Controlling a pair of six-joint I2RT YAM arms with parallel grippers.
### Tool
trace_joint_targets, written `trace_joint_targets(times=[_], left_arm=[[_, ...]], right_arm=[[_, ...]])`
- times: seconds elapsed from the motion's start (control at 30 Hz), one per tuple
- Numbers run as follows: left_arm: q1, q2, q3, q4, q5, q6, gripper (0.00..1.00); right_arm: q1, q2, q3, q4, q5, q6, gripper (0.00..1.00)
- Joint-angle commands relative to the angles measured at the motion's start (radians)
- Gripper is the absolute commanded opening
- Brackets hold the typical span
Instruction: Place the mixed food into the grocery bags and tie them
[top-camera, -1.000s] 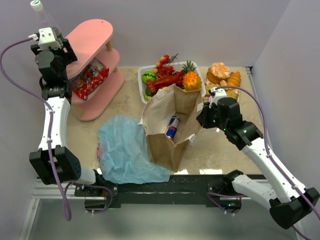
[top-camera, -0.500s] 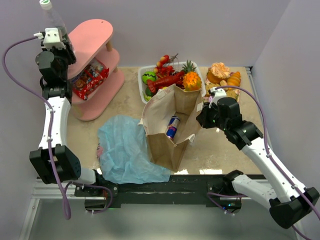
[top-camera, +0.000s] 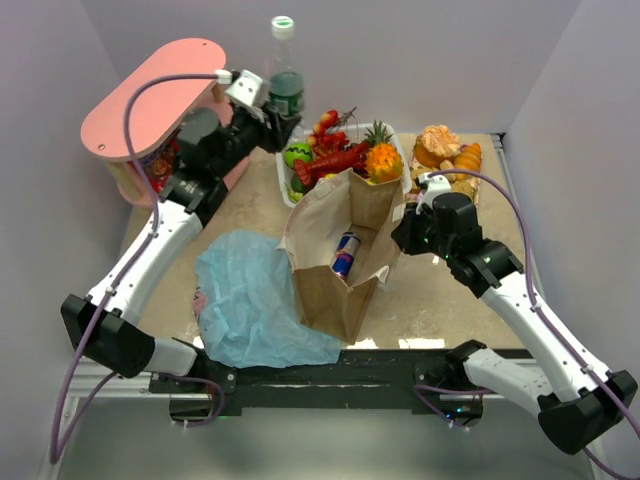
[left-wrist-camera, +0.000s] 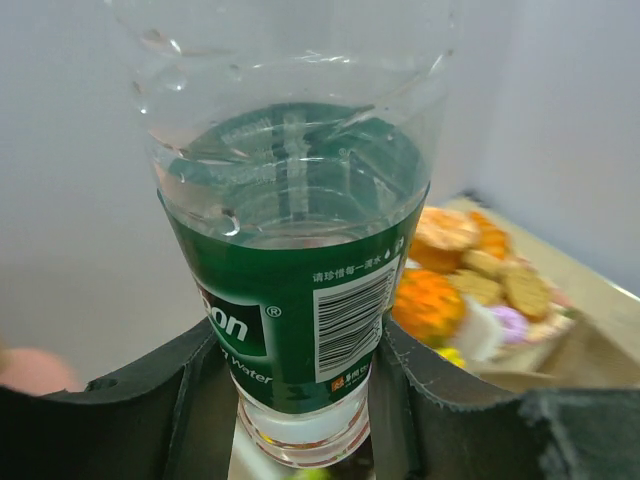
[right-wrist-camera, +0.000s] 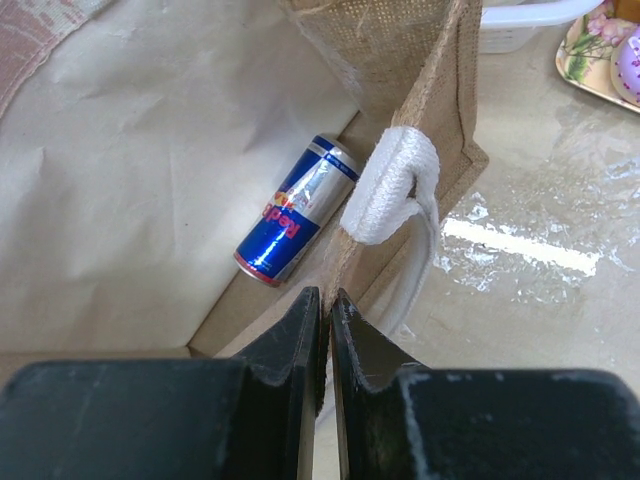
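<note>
Mixed food (top-camera: 340, 160): packing barely begun. Inside brown paper bag (top-camera: 335, 300), only a blue can (top-camera: 346, 253), lying on its side at the bottom. Behind the bag, heaped in white basket (top-camera: 283, 150): pineapple (top-camera: 382, 160) and other pieces, not yet packed. Behind and left of the bag, raised over the basket's left end: green-labelled bottle (top-camera: 286, 90), upright, clamped low on its body by left gripper (top-camera: 278, 125). At the bag's right rim: right gripper (right-wrist-camera: 325, 310), fingers almost together, seemingly pinching the paper wall beside white handle (right-wrist-camera: 395, 185) to hold the mouth open; hard to confirm from so close. Left of the bag: light-blue plastic bag (top-camera: 250, 300), spread flat, nothing visible inside. Left to do, by the look of it: dropping in the bottle, loading nearly everything else, then tying both bags.
</note>
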Motion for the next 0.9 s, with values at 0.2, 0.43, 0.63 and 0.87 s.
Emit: trace_joint_targets(times=[0.2,0.43,0.63,0.87], left_arm=[[-0.332,0.050,-0.062,-0.049,0.059,-0.079,0.24],[-0.386,0.136,-0.098,-0.272,0.114,-0.104,0.29],[-0.392,0.147,-0.164,-0.404,0.151,-0.125,0.30],[-0.414,0.170,-0.223,-0.404,0.195,-0.096,0.61]], right_arm=[[-0.001,0.003,0.049,0.029,0.065,-0.010,0.12],[-0.003,-0.026,0.080,-0.031,0.150,-0.037,0.12],[-0.003,-0.045,0.092,-0.057,0.212,-0.057,0.13],[-0.003,-0.025,0.104,-0.040,0.187,-0.047,0.13]])
